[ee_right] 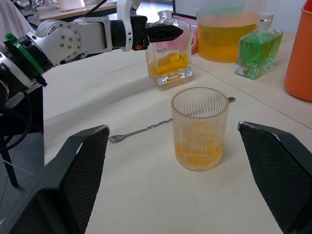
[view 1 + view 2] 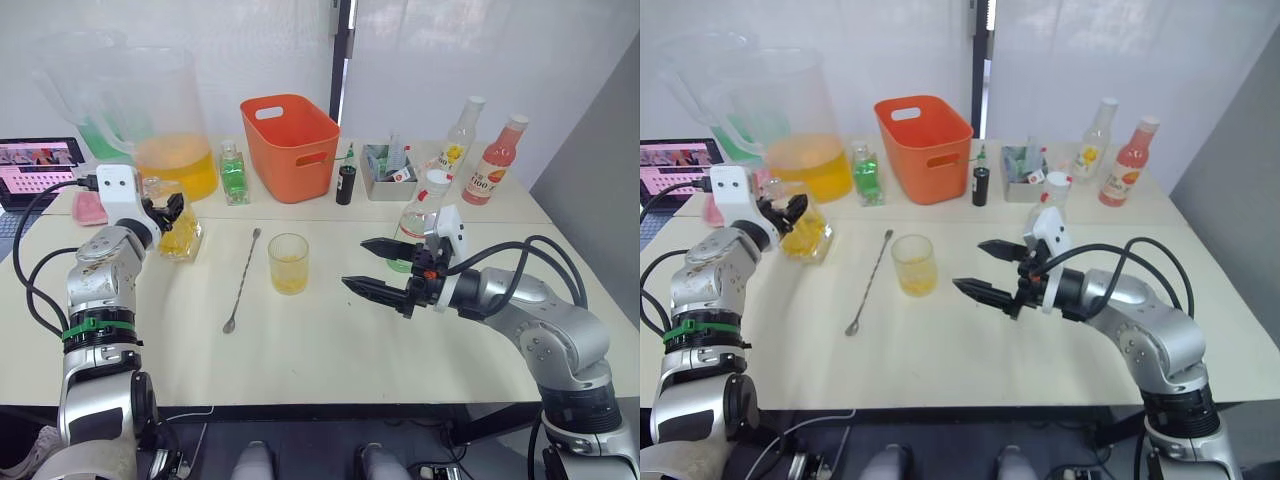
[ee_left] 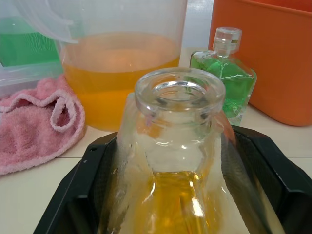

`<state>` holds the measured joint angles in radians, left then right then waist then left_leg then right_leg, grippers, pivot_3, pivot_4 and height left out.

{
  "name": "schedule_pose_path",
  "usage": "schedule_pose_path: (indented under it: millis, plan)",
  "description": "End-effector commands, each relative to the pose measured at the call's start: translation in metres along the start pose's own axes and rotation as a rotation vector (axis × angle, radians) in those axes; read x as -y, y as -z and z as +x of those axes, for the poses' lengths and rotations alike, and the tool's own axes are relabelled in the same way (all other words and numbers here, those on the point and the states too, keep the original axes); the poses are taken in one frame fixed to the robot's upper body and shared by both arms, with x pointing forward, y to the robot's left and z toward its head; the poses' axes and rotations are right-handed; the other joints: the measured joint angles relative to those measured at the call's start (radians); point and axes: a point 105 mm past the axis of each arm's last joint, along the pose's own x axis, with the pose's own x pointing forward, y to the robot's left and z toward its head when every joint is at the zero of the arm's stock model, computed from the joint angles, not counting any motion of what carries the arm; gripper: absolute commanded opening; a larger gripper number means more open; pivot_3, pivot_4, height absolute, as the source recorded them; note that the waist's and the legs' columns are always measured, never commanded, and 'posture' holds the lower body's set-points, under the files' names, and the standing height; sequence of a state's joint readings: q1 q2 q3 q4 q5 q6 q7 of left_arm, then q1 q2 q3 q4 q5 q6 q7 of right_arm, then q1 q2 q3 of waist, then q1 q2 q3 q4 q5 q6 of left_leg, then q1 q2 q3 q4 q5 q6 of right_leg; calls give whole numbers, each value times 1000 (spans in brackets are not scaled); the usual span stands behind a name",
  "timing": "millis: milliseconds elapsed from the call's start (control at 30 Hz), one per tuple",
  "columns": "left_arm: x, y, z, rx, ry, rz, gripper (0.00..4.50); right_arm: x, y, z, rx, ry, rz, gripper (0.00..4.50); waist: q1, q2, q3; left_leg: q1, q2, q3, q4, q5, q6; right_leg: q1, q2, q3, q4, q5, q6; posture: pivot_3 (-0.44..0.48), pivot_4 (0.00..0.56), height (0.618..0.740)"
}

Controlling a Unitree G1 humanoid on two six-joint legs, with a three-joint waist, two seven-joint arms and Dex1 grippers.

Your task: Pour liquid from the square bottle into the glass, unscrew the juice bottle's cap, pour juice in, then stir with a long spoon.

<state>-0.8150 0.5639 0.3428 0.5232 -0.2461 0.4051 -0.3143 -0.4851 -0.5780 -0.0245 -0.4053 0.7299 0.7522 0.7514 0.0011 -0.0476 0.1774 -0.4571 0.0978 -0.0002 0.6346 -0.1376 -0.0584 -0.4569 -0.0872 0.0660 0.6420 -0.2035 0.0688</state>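
The square bottle (image 2: 180, 232) stands upright on the table (image 2: 330, 340), at 9 o'clock from the glass (image 2: 288, 263), with a low layer of yellow-orange liquid (image 1: 169, 64) in its base. The left gripper (image 2: 168, 211) is at the bottle's neck and shoulders; in the left wrist view its black fingers (image 3: 83, 185) flank the bottle on both sides, but whether the jaws press on the glass walls cannot be told.

The glass is a ribbed clear tumbler, upright near the table centre, holding a shallow amount of yellow-orange liquid. The long spoon (image 2: 242, 280) lies flat on the table between the bottle and the glass, handle end toward 12 o'clock, bowl toward 6 o'clock.

The right gripper (image 2: 370, 268) hovers at 3 o'clock from the glass, pointing at it, jaws wide apart and empty. In the right wrist view the glass sits between the two fingers (image 1: 73, 175), apart from both.

The juice bottle (image 2: 424, 220) stands upright just behind the right gripper, white cap (image 2: 438, 181) on.

At 12 o'clock from the glass: an orange basket (image 2: 290, 145). At 10 o'clock: a large clear pitcher (image 2: 170, 125) of orange liquid and a small green bottle (image 2: 233, 175).
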Motion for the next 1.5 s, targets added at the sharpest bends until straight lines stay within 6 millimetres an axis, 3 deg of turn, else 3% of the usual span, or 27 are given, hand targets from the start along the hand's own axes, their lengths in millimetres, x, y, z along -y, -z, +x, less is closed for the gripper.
schedule_pose_path:
  millis: [33,67,133,200,467,700,800,933,1067,1233,1400,1500]
  plan:
    - [-2,-38,-6,132,24,11,2810,-6,-13,-1,28,-16,-40,4466,0,0,0,0,0,0,0,0,0,0,0,0,0,0,0,0,150,703]
    - [-1,-37,-6,131,27,10,2810,-6,-13,-2,28,-16,-41,4466,0,0,0,0,0,0,0,0,0,0,0,0,0,0,0,0,150,703]
    - [-1,-37,-6,128,28,14,3847,-6,-14,-2,28,-15,-42,4500,0,0,0,0,0,0,0,0,0,0,0,0,0,0,0,0,150,703]
    - [-1,-36,-7,126,29,20,4464,-6,-15,-3,27,-14,-43,4500,0,0,0,0,0,0,0,0,0,0,0,0,0,0,0,0,150,703]
    - [2,-39,-10,145,58,26,4464,-5,-14,-3,26,-15,-43,4500,0,0,0,1,0,0,0,0,0,0,0,0,0,0,0,0,150,703]
    - [13,-82,-27,338,139,63,4464,-4,-14,-2,24,-26,-39,4500,0,0,0,1,0,0,0,0,0,0,0,0,0,0,0,0,150,703]
    - [14,-93,-35,374,166,102,4464,-3,-13,-3,20,-33,-40,4500,-1,0,0,1,0,0,0,0,0,0,0,0,0,0,0,0,150,703]
    - [26,-102,-53,393,325,131,4464,0,-14,-6,9,-36,-46,4500,-4,0,0,1,0,0,-1,0,0,0,0,0,0,0,0,0,150,703]
    - [53,-84,-82,297,592,223,4464,6,-13,-13,5,-15,-61,4500,-11,0,0,1,0,0,-1,0,0,0,0,0,0,-1,-1,0,150,703]
    - [65,-50,-100,148,687,238,4464,11,-6,-18,7,62,-67,4500,-11,0,0,2,0,0,-1,0,0,1,0,0,0,-3,0,0,150,703]
    - [47,-32,-108,170,644,197,4464,27,5,-33,27,234,-105,4500,-12,0,0,3,0,0,-1,0,0,1,0,0,0,-3,0,0,150,703]
    - [40,-6,-119,56,729,164,4464,30,16,-42,20,288,-81,4500,-13,0,0,3,0,0,-1,0,0,1,0,0,0,-3,-1,0,150,703]
